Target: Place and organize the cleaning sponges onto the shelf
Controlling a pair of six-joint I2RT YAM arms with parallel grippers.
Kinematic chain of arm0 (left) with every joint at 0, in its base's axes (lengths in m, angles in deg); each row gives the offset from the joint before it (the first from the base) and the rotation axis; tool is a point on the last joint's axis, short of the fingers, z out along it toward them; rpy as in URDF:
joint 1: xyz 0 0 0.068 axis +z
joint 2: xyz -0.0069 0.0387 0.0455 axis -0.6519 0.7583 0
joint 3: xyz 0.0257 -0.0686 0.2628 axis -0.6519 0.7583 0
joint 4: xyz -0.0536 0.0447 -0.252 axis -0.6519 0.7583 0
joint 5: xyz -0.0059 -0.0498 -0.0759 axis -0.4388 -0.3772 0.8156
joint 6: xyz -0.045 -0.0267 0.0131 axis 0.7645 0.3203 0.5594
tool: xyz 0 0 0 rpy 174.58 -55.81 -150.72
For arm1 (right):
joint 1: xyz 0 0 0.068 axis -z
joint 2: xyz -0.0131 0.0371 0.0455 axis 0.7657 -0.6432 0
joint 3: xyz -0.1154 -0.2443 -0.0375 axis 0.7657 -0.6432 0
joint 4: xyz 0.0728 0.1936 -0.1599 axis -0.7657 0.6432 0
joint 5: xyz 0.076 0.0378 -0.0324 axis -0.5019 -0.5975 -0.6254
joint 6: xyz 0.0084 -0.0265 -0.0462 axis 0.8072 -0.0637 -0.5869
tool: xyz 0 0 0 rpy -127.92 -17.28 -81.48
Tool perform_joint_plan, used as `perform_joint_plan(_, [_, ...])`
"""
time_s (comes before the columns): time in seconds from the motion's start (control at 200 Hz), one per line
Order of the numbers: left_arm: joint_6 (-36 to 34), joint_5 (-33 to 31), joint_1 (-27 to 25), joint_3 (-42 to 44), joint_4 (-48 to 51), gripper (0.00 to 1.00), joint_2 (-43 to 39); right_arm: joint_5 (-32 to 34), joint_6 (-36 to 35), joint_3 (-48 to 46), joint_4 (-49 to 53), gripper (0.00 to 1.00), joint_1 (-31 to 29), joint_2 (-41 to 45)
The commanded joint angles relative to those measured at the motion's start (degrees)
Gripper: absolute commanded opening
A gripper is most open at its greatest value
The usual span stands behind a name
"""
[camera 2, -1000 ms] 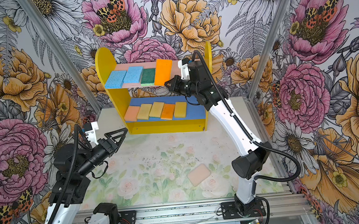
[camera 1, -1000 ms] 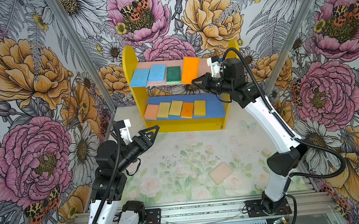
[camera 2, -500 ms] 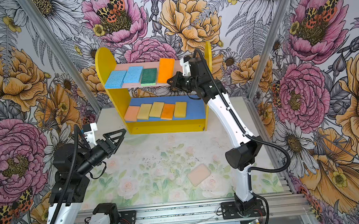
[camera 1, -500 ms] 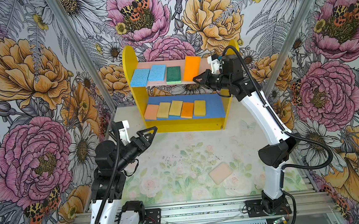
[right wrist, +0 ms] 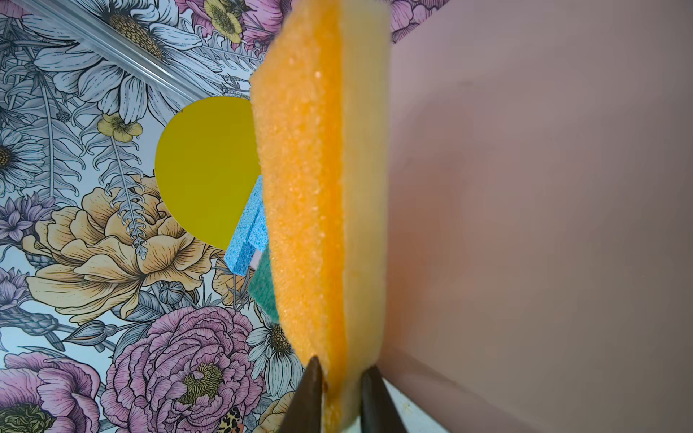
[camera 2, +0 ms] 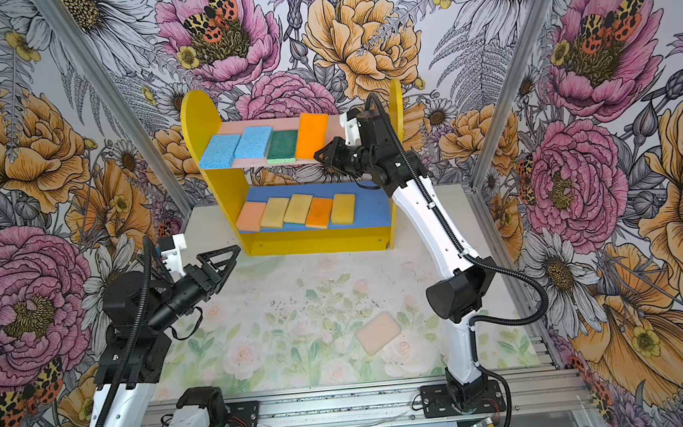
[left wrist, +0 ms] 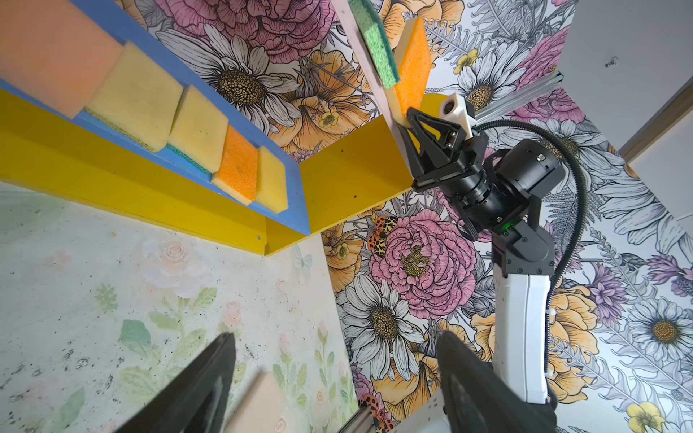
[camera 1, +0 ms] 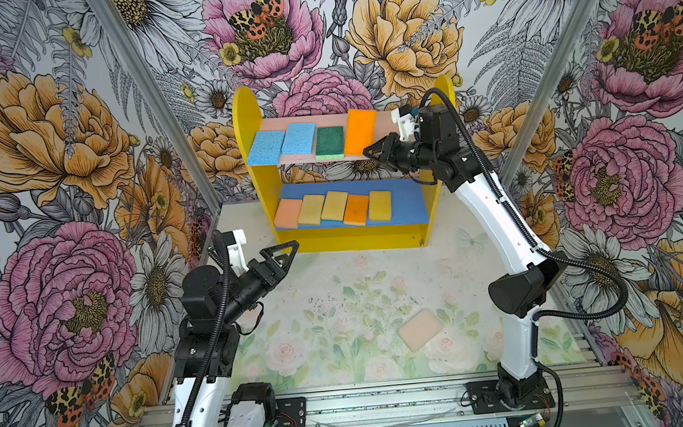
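The shelf (camera 1: 249, 117) stands at the back with yellow side panels. Its pink upper board holds two blue sponges (camera 1: 266, 147) and a dark green sponge (camera 1: 329, 141). An orange sponge (camera 1: 360, 131) (camera 2: 314, 135) (right wrist: 318, 187) is tilted over it, right of the green one. My right gripper (camera 1: 370, 154) (camera 2: 320, 155) (right wrist: 341, 375) pinches that sponge's front end at the board's edge. Several peach, yellow and orange sponges (camera 1: 331, 209) line the blue lower board. A peach sponge (camera 1: 420, 329) (camera 2: 378, 332) (left wrist: 258, 401) lies on the table. My left gripper (camera 1: 288, 250) (camera 2: 230, 252) (left wrist: 337, 337) hovers open and empty, left of the shelf's foot.
Floral walls close in the table on three sides, with metal posts (camera 1: 545, 69) at the back corners. A metal rail (camera 1: 346, 406) runs along the front edge. The pink board (right wrist: 525, 187) has bare room to the right of the orange sponge.
My right arm has shifted the orange sponge slightly over the upper board, beside the green sponge. The left arm has barely moved.
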Motion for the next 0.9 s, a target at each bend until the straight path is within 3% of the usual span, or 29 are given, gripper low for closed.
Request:
perform_joint_plan(0.0, [-0.02, 1.25, 0.70, 0.87, 0.25, 0.84, -0.28, -0.33, 0.22, 2.19, 0.17, 0.34, 0.41, -1.26])
perform_joint_plan(0.31, [0.00, 1.42, 0.75, 0.95, -0.01, 0.84, 0.13, 3.70, -1.94, 1.28, 3.48, 0.53, 0.63, 1.22])
perform_joint_plan(0.65, [-0.03, 1.86, 0.85, 1.03, -0.27, 0.84, 0.19, 10.43, -5.39, -8.41, 3.78, 0.63, -0.60, 10.93])
perform_joint_plan(0.795, [0.15, 1.86, 0.80, 1.21, -0.65, 0.84, 0.41, 8.27, -5.42, -7.64, 3.78, 0.65, -0.25, 10.23])
perform_joint_plan(0.895, [0.40, 1.72, 0.85, 1.31, -0.63, 0.84, 0.06, 6.81, -5.06, -5.68, 3.70, 0.60, -0.49, 9.11])
